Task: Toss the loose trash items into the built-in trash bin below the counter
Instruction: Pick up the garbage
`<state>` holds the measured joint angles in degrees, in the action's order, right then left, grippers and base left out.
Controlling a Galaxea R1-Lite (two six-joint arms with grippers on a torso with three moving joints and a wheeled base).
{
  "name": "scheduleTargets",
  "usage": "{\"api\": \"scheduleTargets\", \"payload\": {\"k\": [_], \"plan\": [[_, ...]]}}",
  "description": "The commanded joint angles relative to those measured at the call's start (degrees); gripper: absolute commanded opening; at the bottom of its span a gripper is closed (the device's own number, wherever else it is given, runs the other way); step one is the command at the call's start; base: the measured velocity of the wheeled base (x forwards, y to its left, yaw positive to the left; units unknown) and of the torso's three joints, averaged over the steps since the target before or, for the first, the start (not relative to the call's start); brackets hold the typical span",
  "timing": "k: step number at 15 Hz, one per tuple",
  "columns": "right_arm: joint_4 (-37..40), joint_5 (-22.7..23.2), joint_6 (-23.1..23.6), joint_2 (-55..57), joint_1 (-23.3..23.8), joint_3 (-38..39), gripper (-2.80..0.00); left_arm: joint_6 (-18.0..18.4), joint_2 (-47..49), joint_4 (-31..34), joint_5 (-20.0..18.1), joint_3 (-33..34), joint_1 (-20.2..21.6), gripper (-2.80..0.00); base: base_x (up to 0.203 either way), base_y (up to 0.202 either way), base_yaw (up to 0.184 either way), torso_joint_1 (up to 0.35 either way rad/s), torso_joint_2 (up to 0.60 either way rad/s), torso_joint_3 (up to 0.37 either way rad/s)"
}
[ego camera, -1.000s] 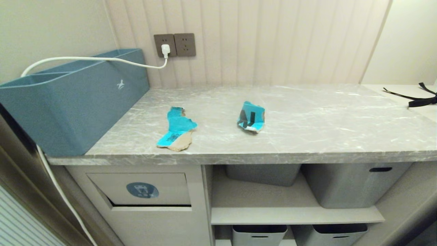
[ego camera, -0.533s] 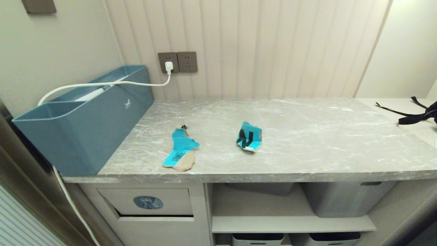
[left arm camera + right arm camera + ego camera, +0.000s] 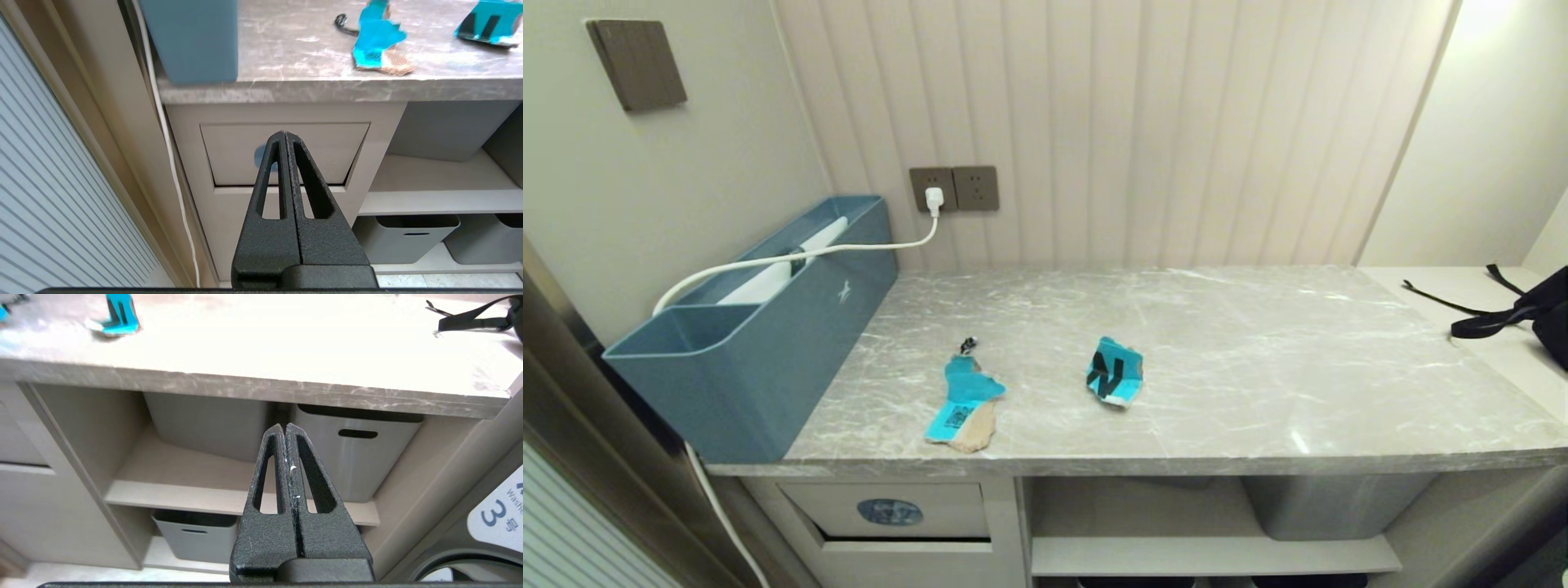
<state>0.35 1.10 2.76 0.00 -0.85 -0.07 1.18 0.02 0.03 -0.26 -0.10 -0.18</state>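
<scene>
We find both turquoise cardboard scraps, the long one (image 3: 964, 403) and the marked one (image 3: 1114, 371), lying apart near the front of the counter (image 3: 1258, 384). The bin flap (image 3: 890, 510) sits below, at the left. The left gripper (image 3: 284, 136) and right gripper (image 3: 284, 428) hang low before the cabinet, jaws together and empty: nothing is picked up yet.

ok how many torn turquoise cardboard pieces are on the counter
2. One longer piece lies near the counter front edge, above the bin flap; one smaller piece with dark markings lies to its right. None looks hidden.
</scene>
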Motion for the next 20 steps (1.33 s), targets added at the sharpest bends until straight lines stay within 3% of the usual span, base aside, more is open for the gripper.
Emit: {"api": "scheduleTargets", "payload": {"k": [1, 4, 7, 10, 12, 14, 15, 18, 20], "plan": [[0.0, 0.0, -0.6, 0.0, 0.0, 0.0, -2.8, 0.8, 0.0, -0.7, -0.3, -0.6, 0.0, -2.8, 0.0, 0.0, 0.0, 0.11, -0.22, -0.129], [0.0, -0.4, -0.4, 0.0, 0.0, 0.0, -2.8, -1.3, 5.3, -0.7, -4.9, -8.0, -0.1, -2.8, 0.0, 0.0, 0.0, 0.042, -0.07, -0.04], [0.0, 0.0, 0.2, 0.0, 0.0, 0.1, -2.8, -4.4, 22.3, -0.8, -10.9, -18.2, -1.1, -2.8, 0.0, 0.0, 0.0, 0.0, 0.0, 0.0], [0.0, 0.8, 2.5, 0.0, 0.0, 0.1, -2.8, -7.8, 41.8, -0.9, -19.8, -28.7, -2.2, -2.8, 0.0, 0.0, 0.0, 0.0, 0.0, 0.0], [0.0, 1.5, 3.3, 0.0, 0.0, 0.1, -2.8, -8.2, 54.1, -1.9, -25.1, -34.5, -2.8, -2.8, 0.0, 0.0, 0.0, 0.0, 0.0, 0.0], [0.0, 1.5, 3.4, 0.0, 0.0, 0.1, -2.8, -6.2, 64.3, -5.2, -28.1, -38.0, -4.1, -2.8, 0.0, 0.0, 0.0, 0.0, 0.0, 0.0], [0.0, 1.5, 3.4, 0.0, 0.0, 0.1, -2.8, -4.2, 69.1, -7.4, -29.1, -39.1, -4.7, 0.0, 0.0, 0.0, 0.0, 0.0, 0.0, 0.0], [0.0, 1.5, 3.4, 0.0, 0.0, 0.1, -2.8, 3.0, 81.1, -13.7, -30.1, -41.5, -5.6, 0.0, 0.0, 0.0, 0.0, 0.0, 0.0, 0.0], [0.0, 1.4, 3.3, 0.0, 0.0, 0.1, -2.8, 6.6, 88.4, -21.7, -30.2, -42.3, -5.6, 0.0, 0.0, 0.0, 0.0, 0.0, 0.0, 0.0]]}}
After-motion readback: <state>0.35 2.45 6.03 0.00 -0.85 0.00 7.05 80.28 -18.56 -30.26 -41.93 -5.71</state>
